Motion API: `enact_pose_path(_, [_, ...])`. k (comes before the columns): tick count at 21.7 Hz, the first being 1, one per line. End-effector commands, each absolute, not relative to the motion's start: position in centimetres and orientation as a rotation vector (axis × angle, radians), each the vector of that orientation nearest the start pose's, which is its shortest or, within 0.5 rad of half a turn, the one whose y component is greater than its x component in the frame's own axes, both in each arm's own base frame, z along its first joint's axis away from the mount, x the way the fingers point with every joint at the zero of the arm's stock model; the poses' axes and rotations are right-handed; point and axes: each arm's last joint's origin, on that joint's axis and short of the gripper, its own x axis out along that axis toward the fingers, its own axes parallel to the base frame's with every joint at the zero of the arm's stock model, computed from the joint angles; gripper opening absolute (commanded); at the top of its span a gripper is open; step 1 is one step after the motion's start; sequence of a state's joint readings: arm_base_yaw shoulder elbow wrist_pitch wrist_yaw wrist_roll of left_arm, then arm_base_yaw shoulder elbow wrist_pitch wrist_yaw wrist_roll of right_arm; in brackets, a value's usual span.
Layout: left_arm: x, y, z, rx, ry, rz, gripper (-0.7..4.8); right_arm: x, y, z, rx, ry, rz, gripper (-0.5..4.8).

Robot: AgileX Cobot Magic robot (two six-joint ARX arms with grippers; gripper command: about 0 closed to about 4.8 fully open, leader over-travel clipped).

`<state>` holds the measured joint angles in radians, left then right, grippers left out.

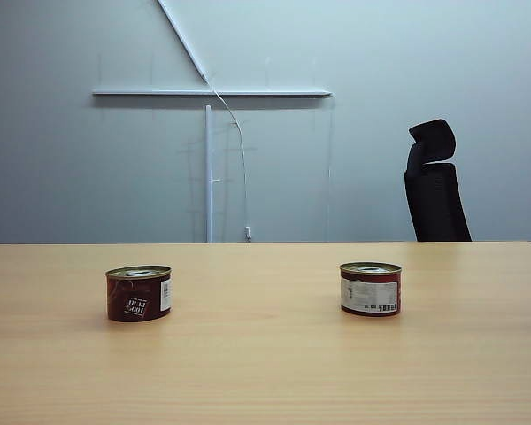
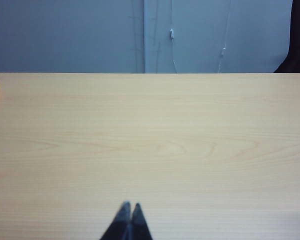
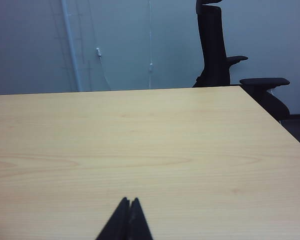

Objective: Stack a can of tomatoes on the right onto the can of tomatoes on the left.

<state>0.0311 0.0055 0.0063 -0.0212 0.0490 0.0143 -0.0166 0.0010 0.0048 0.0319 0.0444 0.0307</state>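
Pale grey-blue wall behind, with a white rail and a thin cable hanging down it; a black office chair (image 1: 435,181) stands past the far right of the table. Light wood table (image 1: 265,372), smooth grain, nothing on it but two short cans and a small yellow thing at the far left. Left can (image 1: 138,293): dark red label, white print, pull-top lid facing up, standing upright on the left side. Right can (image 1: 370,289): red and white label with a barcode toward the camera, also upright, on the right side. The two are well apart, in roughly the same row across the table. Neither arm shows in the exterior view. Left end effector (image 2: 129,207): tips pressed together, holding nothing, over bare table in its wrist view, no can in sight. Right end effector (image 3: 129,202): tips likewise together, empty, bare table ahead and the chair beyond the far edge. Task not yet begun, by the look of it. Handling judgement: the right can is likely rigid steel, fairly heavy if full, so it should not crush; the paper label and curved wall may be a little slippery. Best hold is probably across the middle of the side wall, fingers opposite each other, keeping it level. Both are squat with rimmed lids, so the base should seat on the left can's rim if centred; off-centre it could slide off.
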Motion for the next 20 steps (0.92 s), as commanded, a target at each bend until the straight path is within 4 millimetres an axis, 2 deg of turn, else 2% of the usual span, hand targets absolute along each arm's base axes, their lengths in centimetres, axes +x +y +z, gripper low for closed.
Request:
enact_pose_path(1, [9.7, 0.2, 16.5, 0.018, 0.011, -0.018, -0.02, 9.7, -0.3, 16.9, 0.034, -0.052, -0.059, -0.05])
enact_pose_path(10, [9.8, 0.1, 16.4, 0.018, 0.020, -0.020, -0.02, 9.7, -0.3, 16.9, 0.044, -0.056, -0.056, -0.06])
enact_pose_path(11, [10.0, -0.1, 16.2, 0.017, 0.050, -0.034, -0.02, 9.7, -0.2, 17.1, 0.158, -0.081, -0.011, -0.05])
enact_pose_path(12, [10.2, -0.5, 15.8, 0.019, 0.095, -0.062, -0.02, 9.7, 0.0, 17.5, 0.296, -0.113, 0.054, -0.05])
enact_pose_path(14, [10.5, -1.6, 15.1, 0.029, 0.172, -0.163, -0.02, 9.5, 0.3, 18.3, 0.383, -0.167, 0.160, 0.04])
enact_pose_path(16, [10.5, -2.9, 14.7, 0.045, 0.224, -0.283, -0.02, 9.3, 0.4, 19.1, 0.415, -0.218, 0.218, 0.04])
enact_pose_path(20, [10.2, -4.3, 14.3, 0.069, 0.267, -0.418, -0.02, 9.1, 0.6, 20.8, 0.443, -0.176, 0.264, 0.03])
